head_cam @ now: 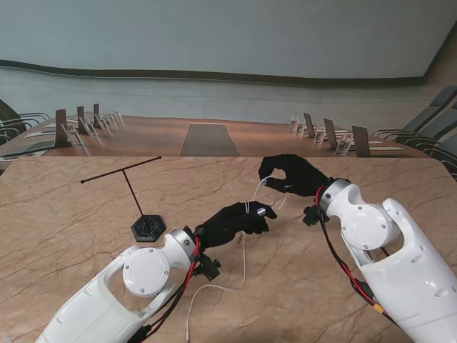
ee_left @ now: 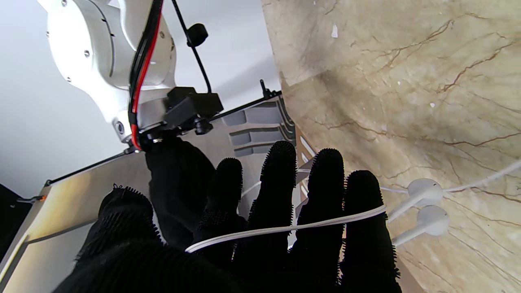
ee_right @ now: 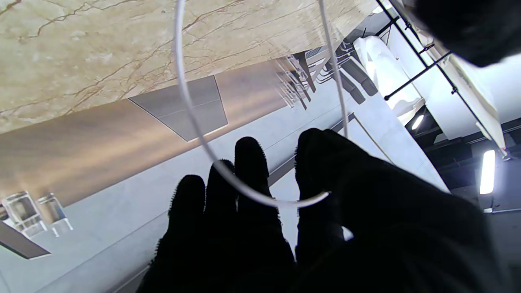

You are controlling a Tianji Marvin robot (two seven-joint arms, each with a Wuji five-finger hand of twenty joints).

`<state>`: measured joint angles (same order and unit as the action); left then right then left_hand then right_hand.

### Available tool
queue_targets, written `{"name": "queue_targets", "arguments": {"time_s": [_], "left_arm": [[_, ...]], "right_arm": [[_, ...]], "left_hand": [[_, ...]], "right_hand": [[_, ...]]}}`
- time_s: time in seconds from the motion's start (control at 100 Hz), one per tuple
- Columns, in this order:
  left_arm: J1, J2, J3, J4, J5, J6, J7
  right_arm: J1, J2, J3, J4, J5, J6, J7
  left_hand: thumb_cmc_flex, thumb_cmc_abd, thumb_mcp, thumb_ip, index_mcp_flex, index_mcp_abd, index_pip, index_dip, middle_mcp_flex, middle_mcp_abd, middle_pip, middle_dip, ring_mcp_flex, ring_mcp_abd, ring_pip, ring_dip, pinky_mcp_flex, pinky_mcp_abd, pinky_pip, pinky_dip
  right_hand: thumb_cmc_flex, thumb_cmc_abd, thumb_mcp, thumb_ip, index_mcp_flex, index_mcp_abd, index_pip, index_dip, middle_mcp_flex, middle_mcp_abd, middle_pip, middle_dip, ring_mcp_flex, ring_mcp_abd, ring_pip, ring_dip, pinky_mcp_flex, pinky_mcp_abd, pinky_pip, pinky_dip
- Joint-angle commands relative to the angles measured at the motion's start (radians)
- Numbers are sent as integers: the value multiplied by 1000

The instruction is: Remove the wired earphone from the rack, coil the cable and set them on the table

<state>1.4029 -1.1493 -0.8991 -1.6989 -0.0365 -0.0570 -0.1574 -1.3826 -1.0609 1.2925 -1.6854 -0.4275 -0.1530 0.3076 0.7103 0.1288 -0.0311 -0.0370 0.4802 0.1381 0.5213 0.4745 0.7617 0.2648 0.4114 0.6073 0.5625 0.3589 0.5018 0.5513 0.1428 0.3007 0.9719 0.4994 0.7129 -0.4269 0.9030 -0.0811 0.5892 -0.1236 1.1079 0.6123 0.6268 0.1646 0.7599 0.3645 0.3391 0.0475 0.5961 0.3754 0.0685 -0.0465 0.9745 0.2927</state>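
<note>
Left hand [head_cam: 232, 221] raised over table [head_cam: 64, 236], fingers [ee_left: 276, 191] extended side by side, white cable [ee_left: 285, 228] draped across them, two earbuds [ee_left: 425, 191] dangling just beside. Right hand [head_cam: 294, 175] raised farther from me, thumb and fingers pinching cable loop [ee_right: 195, 122]. Slack trails on table toward me. Rack [head_cam: 136, 196] left, bare.

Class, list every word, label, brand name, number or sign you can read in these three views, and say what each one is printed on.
None can be read.
White earphone cable and two earbuds: no visible marking.
Black gloved left hand and right hand: no lettering.
Black T-shaped rack: no label visible.
Far-table placards: too small to tell.
</note>
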Motion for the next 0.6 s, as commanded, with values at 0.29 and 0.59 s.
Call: {"name": "queue_targets", "arguments": {"time_s": [0.29,0.59], "left_arm": [[9,-12,-9,23,-17,5,21],[-4,-21,-7,48,-42,13,32]], "right_arm": [[-51,11,38,-90,-23,-31,23],[-77,19,70,-138,-31,-61,52]], "left_hand": [[-151,4,-7,-7,22,20,-87,-47,-34,12,-77,-59,-76,12,-46,-25,-72,-7,-58,-13],[-198,7,-7,-12,35,53,-157,-90,-58,22,-163,-114,-131,0,-108,-46,-116,-20,-137,-22]], "right_hand": [[43,-14,114,104,87,-101,168,2,122,176,170,38,154,155,223,108,154,192,227,129],[13,-66,201,115,148,-79,158,18,194,222,244,39,227,202,305,140,206,246,313,175]]}}
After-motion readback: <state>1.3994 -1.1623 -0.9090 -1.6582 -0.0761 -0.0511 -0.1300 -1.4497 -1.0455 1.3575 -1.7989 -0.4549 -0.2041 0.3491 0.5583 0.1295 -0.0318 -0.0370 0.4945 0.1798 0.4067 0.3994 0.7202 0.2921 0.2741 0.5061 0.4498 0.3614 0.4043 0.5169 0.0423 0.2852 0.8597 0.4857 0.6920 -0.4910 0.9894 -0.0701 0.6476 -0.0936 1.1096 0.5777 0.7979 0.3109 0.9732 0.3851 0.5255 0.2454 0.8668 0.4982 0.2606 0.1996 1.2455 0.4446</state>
